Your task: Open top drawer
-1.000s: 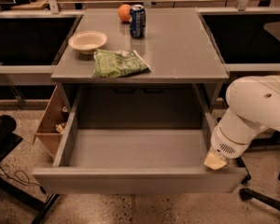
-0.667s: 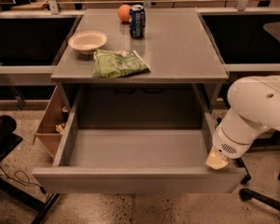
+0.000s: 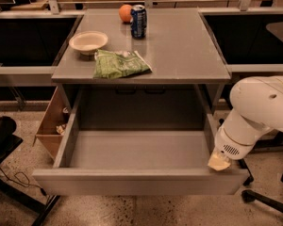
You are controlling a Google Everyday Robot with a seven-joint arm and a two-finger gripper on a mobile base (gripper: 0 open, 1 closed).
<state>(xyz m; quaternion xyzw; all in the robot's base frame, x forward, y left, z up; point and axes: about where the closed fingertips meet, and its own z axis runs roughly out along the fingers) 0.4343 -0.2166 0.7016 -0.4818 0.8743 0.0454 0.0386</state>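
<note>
The top drawer (image 3: 137,181) is a wide grey metallic drawer under the grey table. It stands pulled far out toward me, and its smooth grey box interior (image 3: 137,149) shows nothing inside. My gripper (image 3: 219,163), at the end of the white arm (image 3: 262,108), sits at the drawer's front right corner. Its pale tip rests against the top of the right side wall, where it meets the flat front.
The grey tabletop (image 3: 184,46) carries a white bowl (image 3: 88,42), a green bag (image 3: 119,64), a blue can (image 3: 138,21) and an orange (image 3: 125,12). An open wooden compartment (image 3: 50,126) stands left of the drawer. Black chair bases lie on the floor at right (image 3: 254,197) and left (image 3: 2,138).
</note>
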